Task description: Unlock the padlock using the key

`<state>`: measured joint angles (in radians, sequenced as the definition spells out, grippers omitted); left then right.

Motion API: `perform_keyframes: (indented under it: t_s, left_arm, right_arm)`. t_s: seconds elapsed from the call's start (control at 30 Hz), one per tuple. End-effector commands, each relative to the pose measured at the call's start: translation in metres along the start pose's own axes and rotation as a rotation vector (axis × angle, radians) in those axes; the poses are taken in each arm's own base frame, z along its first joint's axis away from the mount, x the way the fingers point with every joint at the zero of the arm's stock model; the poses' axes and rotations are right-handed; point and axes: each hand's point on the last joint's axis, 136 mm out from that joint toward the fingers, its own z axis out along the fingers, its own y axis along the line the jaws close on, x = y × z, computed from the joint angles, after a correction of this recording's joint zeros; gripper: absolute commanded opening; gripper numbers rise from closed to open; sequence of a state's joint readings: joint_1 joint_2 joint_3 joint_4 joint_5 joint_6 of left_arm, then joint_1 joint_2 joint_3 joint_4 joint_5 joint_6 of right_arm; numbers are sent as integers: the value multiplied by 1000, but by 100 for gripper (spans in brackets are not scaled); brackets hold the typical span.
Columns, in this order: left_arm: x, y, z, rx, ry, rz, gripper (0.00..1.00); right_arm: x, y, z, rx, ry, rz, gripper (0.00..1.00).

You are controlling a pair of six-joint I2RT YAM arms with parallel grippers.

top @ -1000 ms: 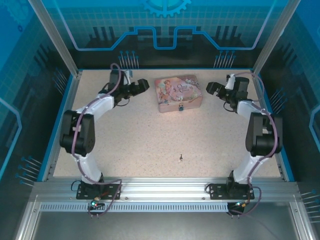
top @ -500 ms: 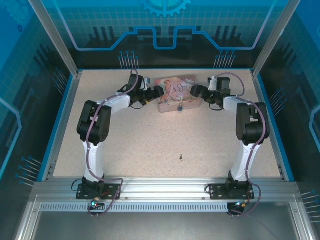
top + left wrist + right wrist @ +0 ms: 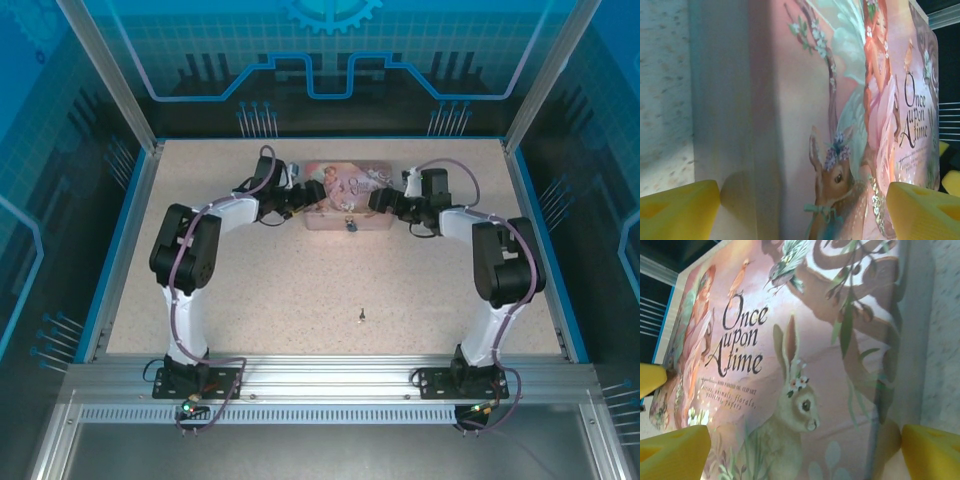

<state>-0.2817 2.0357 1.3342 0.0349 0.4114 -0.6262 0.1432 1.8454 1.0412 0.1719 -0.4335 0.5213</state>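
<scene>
The padlock, tiny and blue, hangs at the front wall of the pink illustrated box. Far nearer on the table lies the small grey key, away from both arms. My left gripper straddles the box's left end, and in the left wrist view the left gripper shows its yellow fingertips spread wide with the box between them. My right gripper straddles the right end; the right gripper likewise has wide-set fingertips either side of the box. Both are open.
The speckled table is ringed by a blue rim and transparent blue walls. Both arms arch inward from their bases at the near edge. Open floor lies between the box and the key.
Both grippers swung inward from the sides and closed in on the box's two ends. The box shifted slightly left and turned squarer to the table. The key stayed put.
</scene>
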Motion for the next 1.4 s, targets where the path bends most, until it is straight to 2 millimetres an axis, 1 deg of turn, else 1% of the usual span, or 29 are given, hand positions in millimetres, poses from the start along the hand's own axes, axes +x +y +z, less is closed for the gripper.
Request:
perform_keyframes:
  t_s: [0.0,0.13,0.17,0.2,0.23,0.3,0.43,0.53,0.6,0.67,0.7,0.73,0.83,0.9,0.97,1.0,1.07,1.13,1.2,1.23,1.3,1.37]
  left_arm:
    - [10,-16,-17,23,-4,37,87]
    - [21,-6,-31,-19,-22,41,88]
    - [22,-3,-34,-32,-29,44,89]
    - [23,2,-36,-46,-33,41,89]
    - [23,5,-39,-53,-37,36,90]
    - [21,11,-42,-62,-44,21,90]
    - [18,20,-47,-76,-61,-4,91]
    - [18,20,-52,-77,-70,-6,92]
    - [19,19,-55,-75,-78,-7,93]
    - [18,21,-61,-90,-99,-5,95]
    - [17,21,-66,-102,-114,2,98]
    - [14,22,-71,-112,-127,10,99]
    - [-1,21,-95,-138,-185,34,99]
    - [-15,17,-121,-148,-257,52,99]
    - [-23,12,-147,-148,-318,65,99]
    - [-25,8,-159,-144,-345,77,99]
    - [-21,-3,-180,-133,-380,109,99]
    - [-9,-13,-199,-102,-396,121,99]
    - [6,-19,-212,-76,-403,118,99]
    - [13,-21,-219,-65,-407,116,99]
    - [31,-20,-228,-48,-410,98,99]
    - [45,-19,-234,-24,-410,79,99]
  right_arm:
    - [22,57,-6,-121,31,-61,98]
    - [53,84,-11,-151,59,-76,99]
    - [59,90,-12,-155,64,-83,99]
    - [61,99,-14,-157,60,-92,100]
    - [77,96,-14,-139,81,-84,100]
    - [88,102,-18,-134,84,-90,100]
    - [106,107,-28,-115,80,-82,100]
    - [109,107,-37,-100,72,-95,100]
    - [107,105,-41,-74,68,-120,100]
    - [102,99,-48,-23,63,-143,100]
    - [100,94,-53,13,60,-146,100]
    - [97,90,-59,48,54,-148,100]
    - [94,77,-88,179,50,-189,100]
    - [99,72,-110,235,67,-199,100]
    - [111,73,-127,255,96,-200,100]
    - [121,73,-134,269,123,-188,99]
    - [143,72,-145,291,177,-154,95]
    - [169,71,-151,304,237,-111,89]
    - [194,70,-150,313,291,-85,84]
    - [204,68,-149,323,314,-73,82]
    - [223,62,-145,360,364,-58,75]
    - [236,59,-139,381,405,-53,71]
